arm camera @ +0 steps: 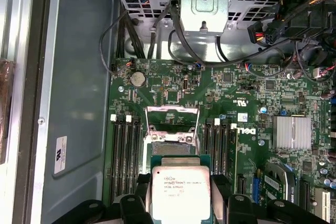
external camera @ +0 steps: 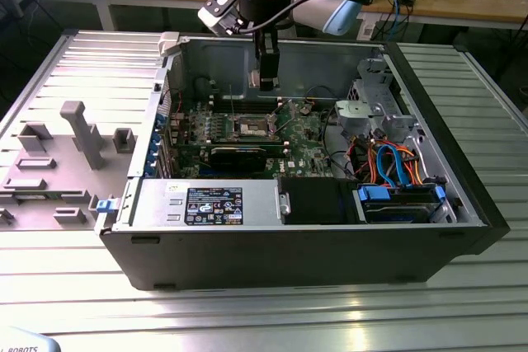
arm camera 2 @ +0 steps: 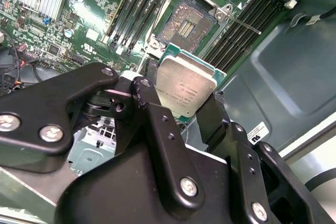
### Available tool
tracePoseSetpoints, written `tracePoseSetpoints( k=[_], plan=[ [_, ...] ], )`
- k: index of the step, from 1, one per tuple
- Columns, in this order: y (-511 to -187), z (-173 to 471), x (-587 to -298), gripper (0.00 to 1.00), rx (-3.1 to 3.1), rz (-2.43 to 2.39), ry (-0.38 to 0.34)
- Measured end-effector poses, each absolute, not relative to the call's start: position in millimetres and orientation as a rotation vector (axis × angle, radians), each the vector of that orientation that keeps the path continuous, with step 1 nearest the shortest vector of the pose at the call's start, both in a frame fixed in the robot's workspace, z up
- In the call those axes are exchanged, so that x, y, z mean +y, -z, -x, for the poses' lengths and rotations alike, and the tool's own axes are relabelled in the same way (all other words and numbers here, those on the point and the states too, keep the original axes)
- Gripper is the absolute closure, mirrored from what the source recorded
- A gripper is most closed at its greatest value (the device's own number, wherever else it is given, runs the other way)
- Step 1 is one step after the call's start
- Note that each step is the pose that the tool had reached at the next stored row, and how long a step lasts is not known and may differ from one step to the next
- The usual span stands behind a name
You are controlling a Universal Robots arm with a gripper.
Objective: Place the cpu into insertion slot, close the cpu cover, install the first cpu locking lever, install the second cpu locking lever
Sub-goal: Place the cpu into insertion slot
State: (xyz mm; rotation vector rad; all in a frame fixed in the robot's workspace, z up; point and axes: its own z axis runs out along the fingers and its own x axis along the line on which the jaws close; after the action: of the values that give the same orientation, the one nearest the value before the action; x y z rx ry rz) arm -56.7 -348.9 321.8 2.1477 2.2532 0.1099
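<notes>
Silver-grey cpu sits clamped between the gripper's black fingers, metal top facing both wrist cameras, just short of the insertion slot. Second wrist view shows the slot's bare dark centre; exterior view shows the gripper over the open case.

One cpu, one insertion slot, one cpu cover, one claw; two banks of memory slots, one bank on either side of the slot; one coin battery, one finned heatsink, one computer case
</notes>
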Motion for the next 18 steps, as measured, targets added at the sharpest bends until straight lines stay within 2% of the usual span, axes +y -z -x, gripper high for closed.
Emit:
tracePoseSetpoints(
  k=[18],
  plan=[
    [-285.3,57.9,-348.2,0.46,2.186,-2.213,-0.109]
  ],
)
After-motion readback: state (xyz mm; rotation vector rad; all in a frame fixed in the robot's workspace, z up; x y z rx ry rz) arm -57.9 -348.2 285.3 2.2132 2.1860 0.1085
